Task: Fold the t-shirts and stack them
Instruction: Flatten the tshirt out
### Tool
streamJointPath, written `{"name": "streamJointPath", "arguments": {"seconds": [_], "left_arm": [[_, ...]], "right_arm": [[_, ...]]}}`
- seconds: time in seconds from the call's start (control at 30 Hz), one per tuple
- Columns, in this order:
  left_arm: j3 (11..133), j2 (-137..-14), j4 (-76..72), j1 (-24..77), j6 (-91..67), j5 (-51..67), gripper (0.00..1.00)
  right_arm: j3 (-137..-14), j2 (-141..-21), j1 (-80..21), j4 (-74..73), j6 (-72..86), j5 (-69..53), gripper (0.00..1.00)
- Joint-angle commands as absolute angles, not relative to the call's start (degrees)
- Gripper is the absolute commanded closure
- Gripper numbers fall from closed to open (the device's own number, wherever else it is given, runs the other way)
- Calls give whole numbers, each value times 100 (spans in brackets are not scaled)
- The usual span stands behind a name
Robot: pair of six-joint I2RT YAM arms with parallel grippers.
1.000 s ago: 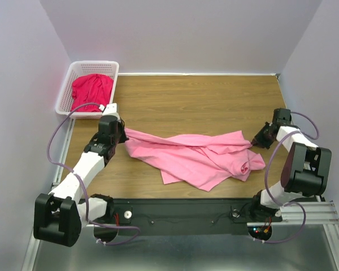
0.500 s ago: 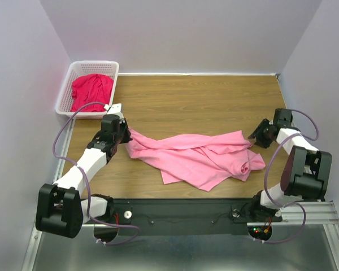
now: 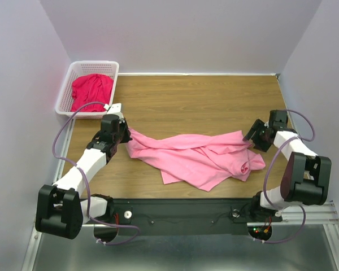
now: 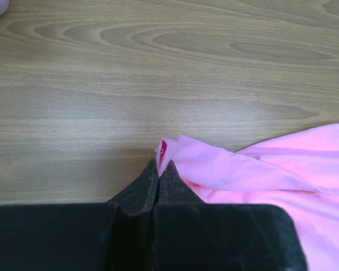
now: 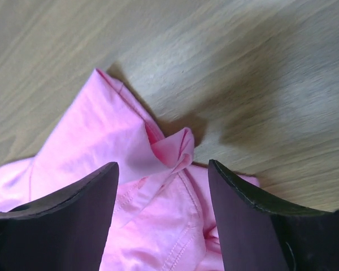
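Nearest the arm bases, the light pink cotton t-shirt (image 3: pixel 198 158) lies crumpled and stretched sideways across the front half of the wood-grain table (image 3: pixel 186 99). It isn't folded at all, just a long rumpled heap.

The left gripper (image 3: pixel 125 134) is at the shirt's left end. The left wrist cam shows what the overhead can't: the black fingers (image 4: pixel 141 192) are pressed together and pinching the very tip of the pink fabric (image 4: pixel 260 169). There's a little red bit right at the pinched tip, maybe a label, but I can't really tell.

The right gripper (image 3: pixel 253 135) sits at the shirt's right end. From above you can't read the jaws, but the right wrist cam has them spread wide (image 5: pixel 163 165). A bunched fold of pink cloth (image 5: pixel 130 169) sits low between the two fingers, and neither one is squeezing it.

Nothing else is on the wood around the shirt, so nothing blocks either arm.

Beyond the shirt's left end, in the far left corner, there's a white plastic lattice basket (image 3: pixel 62 99). The crimson red t-shirt (image 3: pixel 91 90) is balled up inside it.
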State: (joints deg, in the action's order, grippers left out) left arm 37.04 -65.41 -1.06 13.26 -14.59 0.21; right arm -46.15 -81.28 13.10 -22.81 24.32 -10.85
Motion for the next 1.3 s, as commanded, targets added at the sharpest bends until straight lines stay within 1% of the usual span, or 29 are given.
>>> {"name": "streamJointPath", "arguments": {"seconds": [0.0, 0.27, 0.4, 0.77, 0.8, 0.87, 1.0, 1.27], "left_arm": [[3753, -6346, -299, 1301, -1371, 53, 100], [3735, -6319, -299, 1301, -1362, 53, 100], [3753, -6328, -299, 1301, -1354, 44, 100], [3753, -6337, -299, 1301, -1354, 44, 100], [3753, -6337, -299, 1292, -1354, 53, 100], [3753, -6328, -299, 1292, -1353, 44, 100], [3744, -6311, -299, 1292, -1354, 53, 100], [3727, -6275, -299, 1301, -1354, 53, 100]], "right_arm": [[-4597, -8191, 1187, -2391, 2487, -818, 29], [-4386, -8086, 1116, -2382, 2312, -914, 30], [-4342, -8139, 1090, -2373, 2303, -1045, 36], [-4166, -7594, 1063, -2364, 2180, -1064, 36], [-4140, -7594, 1055, -2373, 2171, -1011, 37], [-4105, -7629, 1055, -2373, 2153, -1002, 44], [-4078, -7681, 1055, -2356, 2171, -950, 50], [-4227, -8032, 1037, -2189, 2250, -949, 50]]}}
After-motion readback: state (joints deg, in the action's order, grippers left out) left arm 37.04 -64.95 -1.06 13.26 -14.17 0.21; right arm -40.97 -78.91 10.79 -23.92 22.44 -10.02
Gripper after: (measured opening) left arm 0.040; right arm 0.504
